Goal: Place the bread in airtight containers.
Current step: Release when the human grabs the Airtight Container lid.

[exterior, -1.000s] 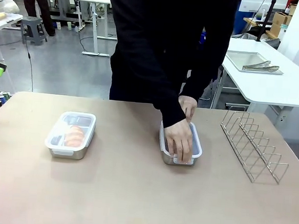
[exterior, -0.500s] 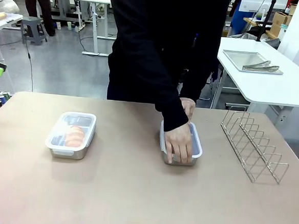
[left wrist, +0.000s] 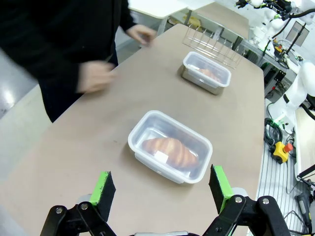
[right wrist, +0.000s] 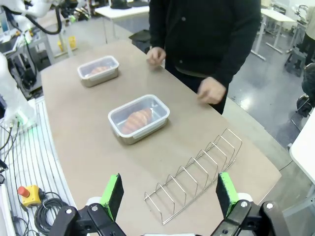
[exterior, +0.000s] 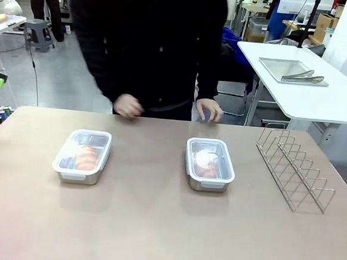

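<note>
The left claw (left wrist: 160,189) hangs above the table (exterior: 155,224) with its two green-padded fingers spread wide and nothing between them. Straight ahead of it and below, close in, sits a steel box (left wrist: 170,146) with a clear lid on top; a croissant (left wrist: 170,150) lies inside, showing through the plastic. Farther out along the same line is the second box (left wrist: 206,72), also lidded, and past that the wire rack (left wrist: 211,42).

The right claw (right wrist: 170,194) is likewise spread and empty, held high over its end of the table. Nearest below it lies the wire rack (right wrist: 194,179); beyond the rack sits a lidded box (right wrist: 139,118) with a croissant (right wrist: 135,119) in it, and farthest off the other box (right wrist: 98,70), its pastry dimly visible through the lid.

On the far side of both boxes a person stands at the table edge, one hand (exterior: 128,106) and the other hand (exterior: 209,110) drawn up off the boxes, both blurred.

By the look of it the packing step is finished: each croissant is in a box and each box carries its lid. Whether the lids are snapped fully tight cannot be told from here. If anything is left, the next move calls for a check that every corner is seated, pressing straight down without sliding the box; otherwise the claws need only keep clear.
</note>
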You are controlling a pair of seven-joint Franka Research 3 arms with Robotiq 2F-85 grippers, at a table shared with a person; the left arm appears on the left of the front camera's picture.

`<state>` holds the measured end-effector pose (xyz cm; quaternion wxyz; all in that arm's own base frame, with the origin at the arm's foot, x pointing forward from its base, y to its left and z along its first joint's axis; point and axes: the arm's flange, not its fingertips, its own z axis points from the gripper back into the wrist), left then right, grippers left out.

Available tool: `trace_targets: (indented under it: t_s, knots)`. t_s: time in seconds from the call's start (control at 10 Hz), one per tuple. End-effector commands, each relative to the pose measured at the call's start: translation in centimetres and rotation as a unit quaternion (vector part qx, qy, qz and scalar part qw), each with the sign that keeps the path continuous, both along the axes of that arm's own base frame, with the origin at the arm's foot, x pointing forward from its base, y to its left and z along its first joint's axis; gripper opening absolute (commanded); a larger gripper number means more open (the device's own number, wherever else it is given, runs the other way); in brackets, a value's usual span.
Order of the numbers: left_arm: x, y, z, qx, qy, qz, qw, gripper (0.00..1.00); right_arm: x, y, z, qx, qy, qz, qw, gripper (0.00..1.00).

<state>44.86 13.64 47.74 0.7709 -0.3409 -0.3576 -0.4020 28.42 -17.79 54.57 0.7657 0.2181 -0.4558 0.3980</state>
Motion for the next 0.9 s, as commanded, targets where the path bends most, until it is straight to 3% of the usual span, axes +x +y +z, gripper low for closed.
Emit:
trace_targets:
  t_s: [0.0, 0.8]
  knots:
    - [-0.08, -0.19, 0.18, -0.003, -0.006, -0.006, 1.0, 1.0, 0.15, -0.13, 0.36, 0.003, -0.012, 0.005, 1.0, 1.0]
    - [-0.08, -0.19, 0.18, -0.003, -0.006, -0.006, 1.0, 1.0, 0.15, -0.13, 0.36, 0.003, -0.012, 0.005, 1.0, 1.0]
